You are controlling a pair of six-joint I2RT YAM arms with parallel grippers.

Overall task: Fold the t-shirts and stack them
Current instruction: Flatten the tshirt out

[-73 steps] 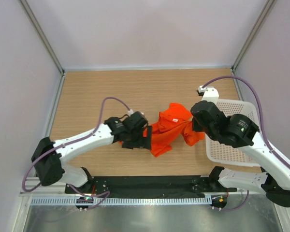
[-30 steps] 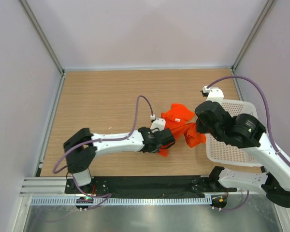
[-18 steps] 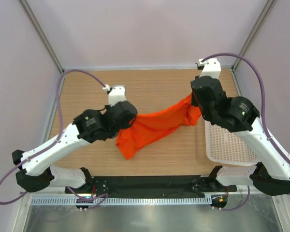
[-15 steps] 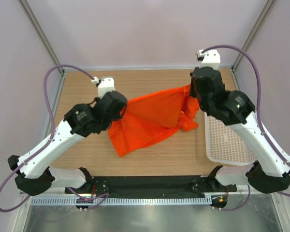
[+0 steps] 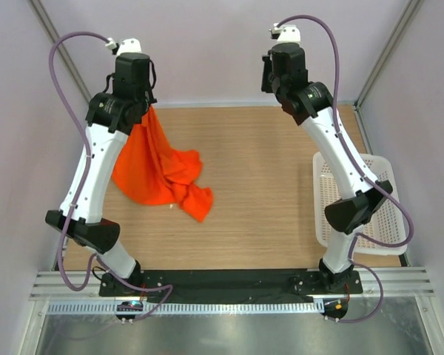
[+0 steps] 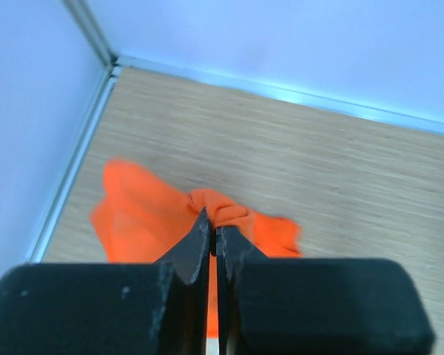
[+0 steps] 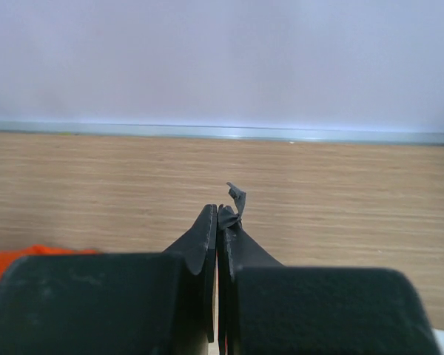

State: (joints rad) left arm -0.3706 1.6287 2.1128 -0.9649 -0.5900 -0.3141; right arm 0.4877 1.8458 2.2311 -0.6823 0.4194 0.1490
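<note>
The orange-red t-shirt (image 5: pixel 159 174) hangs bunched from my left gripper (image 5: pixel 144 109), which is raised high at the far left. Its lower part lies crumpled on the wooden table. In the left wrist view the left gripper (image 6: pixel 213 222) is shut on a fold of the t-shirt (image 6: pixel 144 222), and orange cloth spreads on the table below it. My right gripper (image 5: pixel 270 78) is raised just right of the middle, apart from the shirt. Seen from its wrist, the right gripper (image 7: pixel 217 214) is shut with nothing held, and a strip of the t-shirt (image 7: pixel 7 262) shows at the lower left.
A white lattice basket (image 5: pixel 381 185) stands at the table's right edge, partly behind the right arm. Grey walls with metal corner posts (image 5: pixel 63 55) close in the back and sides.
Both arms have swung up and apart. The right gripper has let go of the t-shirt, which the left gripper has carried to the far left, where it now hangs instead of being stretched between them.
</note>
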